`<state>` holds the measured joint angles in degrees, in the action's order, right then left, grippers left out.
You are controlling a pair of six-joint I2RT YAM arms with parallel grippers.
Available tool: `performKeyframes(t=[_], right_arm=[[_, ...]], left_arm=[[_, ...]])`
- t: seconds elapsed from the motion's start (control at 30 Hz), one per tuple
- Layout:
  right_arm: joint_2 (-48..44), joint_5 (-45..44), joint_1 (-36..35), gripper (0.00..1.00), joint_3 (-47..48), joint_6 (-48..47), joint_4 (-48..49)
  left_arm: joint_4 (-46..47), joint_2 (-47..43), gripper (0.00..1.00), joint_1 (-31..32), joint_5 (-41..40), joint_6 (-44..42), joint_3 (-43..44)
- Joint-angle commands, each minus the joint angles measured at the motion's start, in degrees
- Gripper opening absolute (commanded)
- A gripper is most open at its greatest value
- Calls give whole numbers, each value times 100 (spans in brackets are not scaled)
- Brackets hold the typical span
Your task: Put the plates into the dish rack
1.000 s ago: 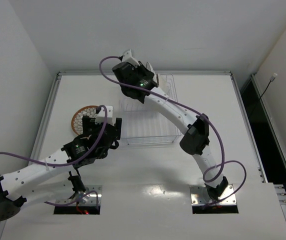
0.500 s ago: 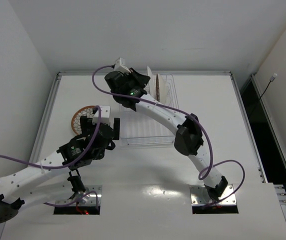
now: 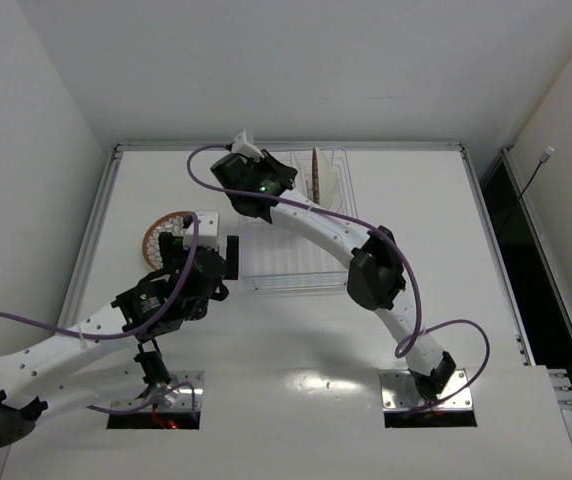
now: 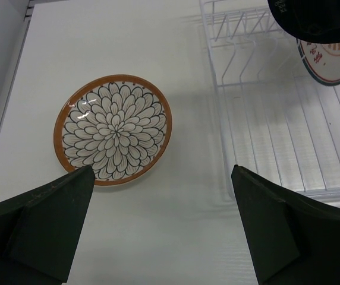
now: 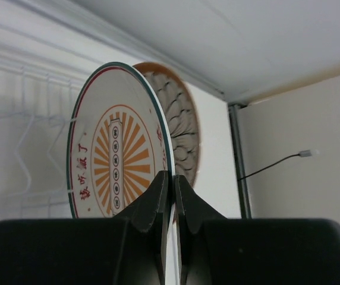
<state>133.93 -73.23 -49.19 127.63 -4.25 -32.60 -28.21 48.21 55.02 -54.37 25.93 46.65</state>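
Right gripper (image 5: 169, 184): clenched on the rim of the round white plate with the orange sunburst centre and dark green rim (image 5: 116, 160), holding it upright on edge. The plate is at the far end of the rectangular see-through wire dish rack (image 4: 265, 119), over its floor. I cannot tell whether its lower edge is down between the tines yet.

Just to the right of it, toward the rack's right wall: a round brown-rimmed plate with a petal-patterned face (image 5: 179, 130), also upright and near parallel. It looks racked; I count it done.

Left gripper (image 4: 161, 228): released, jaws spread wide with nothing between them. It hovers above the white table (image 4: 176, 47), off the rack's near corner on my left-arm side.

Outside the rack on that same side, flat and face up on the table: the second round brown-rimmed plate with a white flower-patterned face (image 4: 113, 129), apart from the rack's wall.

Tally, as I judge it: one plate in, one in hand at the rack, one left to fetch. Roughly halfway. Left to do: seat and let go of the sunburst plate, then lift the flat one, which lies flush and may need its rim tipped.
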Motion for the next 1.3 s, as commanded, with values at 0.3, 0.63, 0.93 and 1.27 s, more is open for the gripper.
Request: performKeyframes(t=[0.3, 0.63, 0.93, 1.27], right_arm=[[-525, 1697, 217, 42, 332, 1928, -1565], [-1826, 2094, 269, 70, 17, 1735, -1828], [-2935, 3630, 401, 35, -1383, 1586, -792], [-1205, 5187, 506, 0, 165, 1471, -933]], left_arm=[[105, 75, 100, -53, -302, 26, -51], [-88, 312, 100, -53, -636, 140, 1], [-247, 550, 100, -53, -803, 377, 54], [-537, 488, 100, -53, -1085, 623, 107]])
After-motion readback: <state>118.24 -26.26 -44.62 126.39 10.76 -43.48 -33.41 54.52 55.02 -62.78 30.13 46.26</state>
